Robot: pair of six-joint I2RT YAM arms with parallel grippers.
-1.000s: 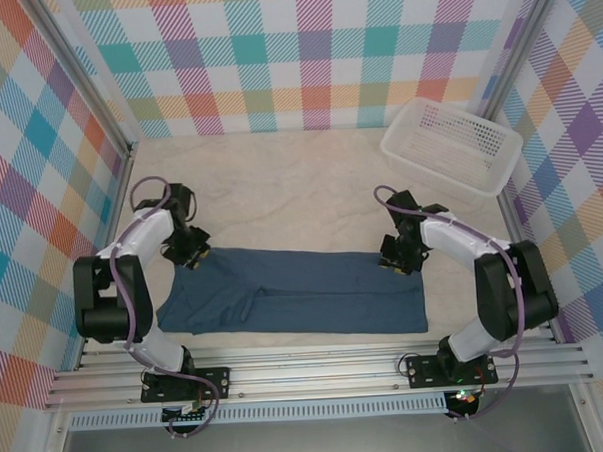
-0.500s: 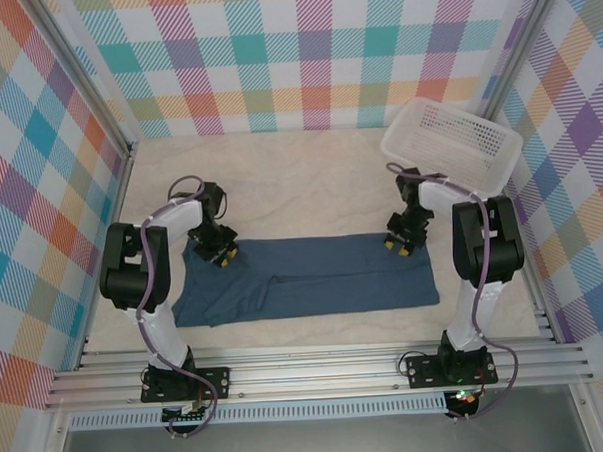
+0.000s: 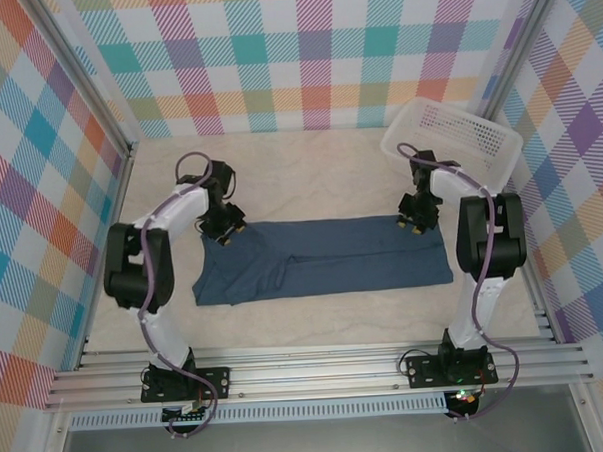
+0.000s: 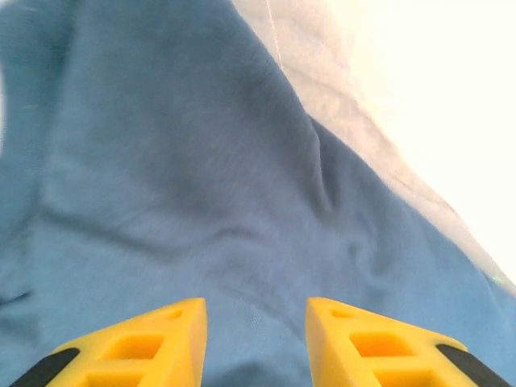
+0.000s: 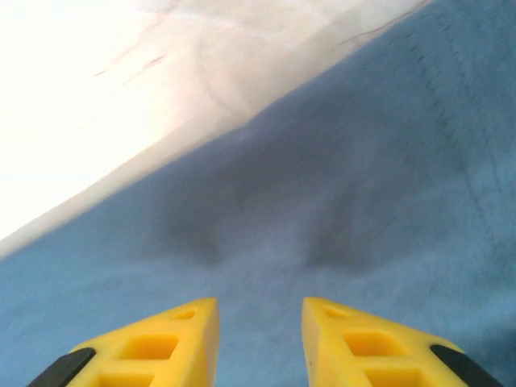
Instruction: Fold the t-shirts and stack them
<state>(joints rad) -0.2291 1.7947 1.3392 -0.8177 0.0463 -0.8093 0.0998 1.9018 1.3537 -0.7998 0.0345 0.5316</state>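
One dark denim-blue t-shirt [image 3: 323,260] lies folded into a long band across the middle of the table. My left gripper [image 3: 225,232] sits at its far left corner, and my right gripper [image 3: 415,224] at its far right corner. In the left wrist view the yellow fingers [image 4: 137,347] stand apart over smooth blue cloth [image 4: 185,185], so the left gripper [image 4: 255,310] is open. In the right wrist view the cloth [image 5: 363,177] puckers toward the right gripper [image 5: 260,306], which is part open on the shirt's far edge.
A white mesh basket [image 3: 453,144] stands at the back right, just beyond my right gripper. The cream table cover [image 3: 310,181] stretches behind the shirt to the checked back wall. Metal rails [image 3: 308,371] run along the near edge.
Both grippers have dragged the t-shirt away from the near edge toward the middle of the table. The left jaws have widened.
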